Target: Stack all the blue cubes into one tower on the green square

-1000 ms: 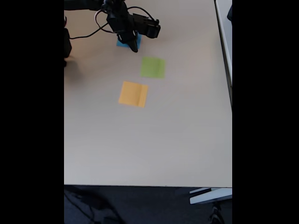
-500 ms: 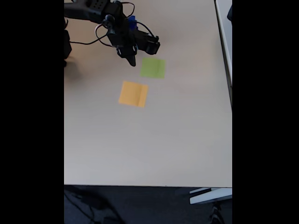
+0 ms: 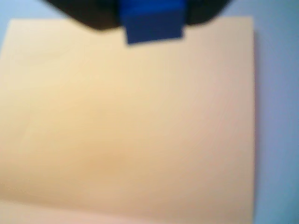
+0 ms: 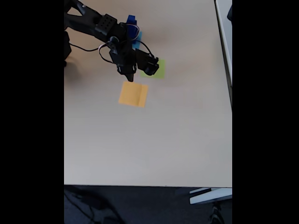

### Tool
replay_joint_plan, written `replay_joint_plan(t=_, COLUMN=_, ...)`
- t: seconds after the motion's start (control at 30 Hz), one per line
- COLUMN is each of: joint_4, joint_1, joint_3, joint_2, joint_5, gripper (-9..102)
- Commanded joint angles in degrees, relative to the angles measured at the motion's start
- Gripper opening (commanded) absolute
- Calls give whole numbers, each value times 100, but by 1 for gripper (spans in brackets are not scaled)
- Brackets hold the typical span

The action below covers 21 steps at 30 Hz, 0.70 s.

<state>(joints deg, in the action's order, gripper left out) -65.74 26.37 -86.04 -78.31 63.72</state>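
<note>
The tool (image 3: 152,18) pinches a blue cube (image 3: 153,25) (top cropped) above the blurred orange-yellow square (image 3: 131,130)

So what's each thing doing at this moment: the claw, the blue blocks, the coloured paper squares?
Claw: shut on a blue cube, held above the orange-yellow square.
Held blue cube: gripped, off the table.
Blue cubes at the back: stacked on the light-blue square, partly hidden by the arm.
Green square: flat, nothing on its visible part.
Orange-yellow square: flat, bare.
Light-blue square: mostly hidden.
</note>
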Motion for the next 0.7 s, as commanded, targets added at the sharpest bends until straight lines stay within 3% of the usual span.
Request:
replay_joint_plan(t=0.0, joint_4=132, joint_1=123, joint_3=369, joint_2=44, joint_5=-44, gripper=0)
replay_joint_plan(t=0.67, joint_4=589, joint_1=193, joint_3=264, joint_2=747, joint_5=527, gripper=1)
